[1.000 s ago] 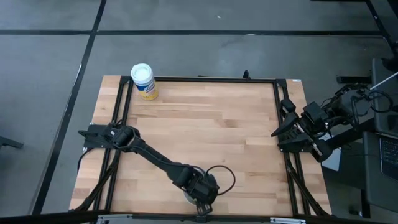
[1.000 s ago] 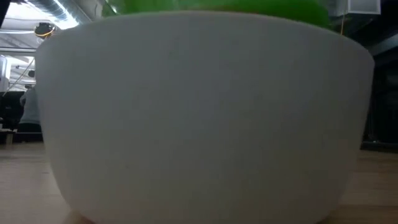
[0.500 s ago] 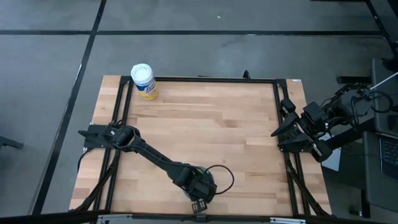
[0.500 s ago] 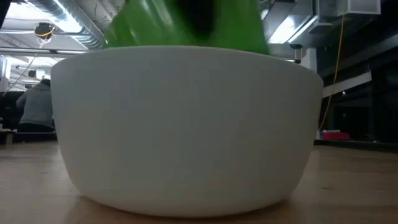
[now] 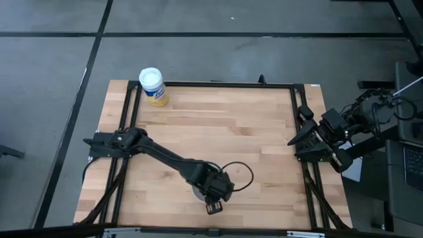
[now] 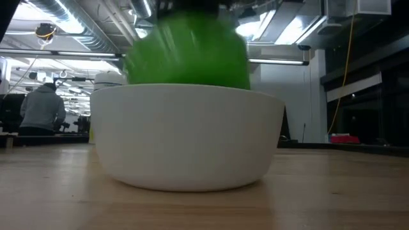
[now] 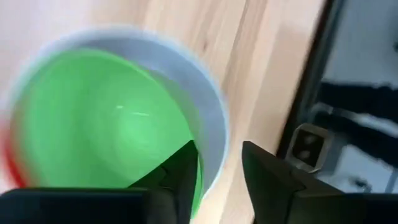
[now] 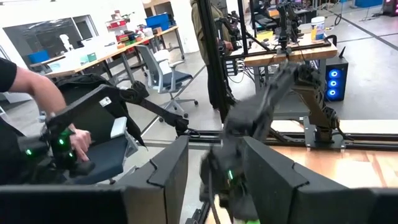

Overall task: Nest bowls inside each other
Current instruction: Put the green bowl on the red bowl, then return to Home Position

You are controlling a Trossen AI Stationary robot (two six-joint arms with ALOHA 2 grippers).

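A large white bowl (image 5: 196, 193) (image 6: 185, 137) stands on its base near the table's front edge. A green bowl (image 7: 106, 124) (image 6: 188, 54) sits in it and rises well above its rim. A sliver of a red bowl (image 7: 7, 165) shows under the green one. My left gripper (image 7: 217, 155) (image 5: 210, 195) points steeply down over the bowls' rims, open, one finger inside the green bowl and the other outside the white wall. My right gripper (image 8: 214, 186) (image 5: 294, 141) waits open at the table's right edge, with nothing between its fingers. My left gripper comes from above, with the white bowl's rim (image 7: 214, 165) in the gap between its fingers and bare wood showing beside it. The inner finger (image 7: 183, 171) lies over the green bowl's wall. I cannot tell whether either finger touches a bowl.
A white-lidded jar with a yellow label (image 5: 153, 86) stands at the table's far left corner. A black frame (image 5: 211, 84) runs around the tabletop. People sit in the room beyond the table (image 6: 41, 108) (image 8: 25, 93). Bare wood lies between the bowls and the jar.
The white bowl with the green one in it has slid away from the table's near edge toward the middle, staying upright. My left gripper has gone the same way with it and risen a little. More of the green bowl now shows above the white rim.
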